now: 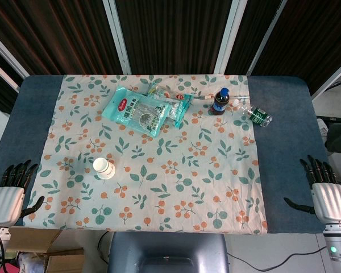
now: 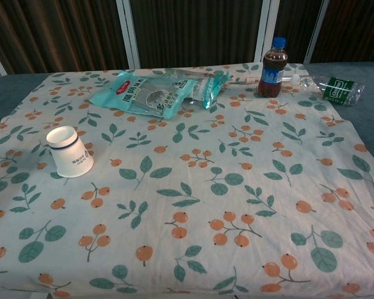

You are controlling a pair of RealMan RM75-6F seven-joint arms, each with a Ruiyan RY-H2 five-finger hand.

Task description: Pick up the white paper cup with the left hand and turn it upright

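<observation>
White paper cup (image 1: 104, 168) stands mouth-down on the floral cloth (image 1: 176, 170), narrow base up, ahead of the left hand (image 1: 10, 190) and off toward the middle of the surface (image 1: 37, 114); cup and hand are well apart. Left hand rests at the near edge of the surface, fingers spread, holding nothing. Right hand (image 1: 325, 190) sits likewise at the opposite near edge, fingers apart, empty, far from the cup. Neither hand shows in the chest view. Task not yet started, by my judgement. Risks from here: the cup is light and thin-walled, so too firm a grip would likely crush or dent it, and a glancing approach could knock it over and set it rolling on the cloth. The cloth itself may drag or wrinkle under a sliding fingertip and carry the cup along. Turning it upright needs a wrist rotation of about half a turn; a loose hold on the tapered wall could let it slip out midway. Snack packets (image 1: 137, 111), cola bottle (image 1: 220, 101) and the lying clear bottle (image 1: 260, 116) are beyond the cup, far enough that collision seems unlikely.
</observation>
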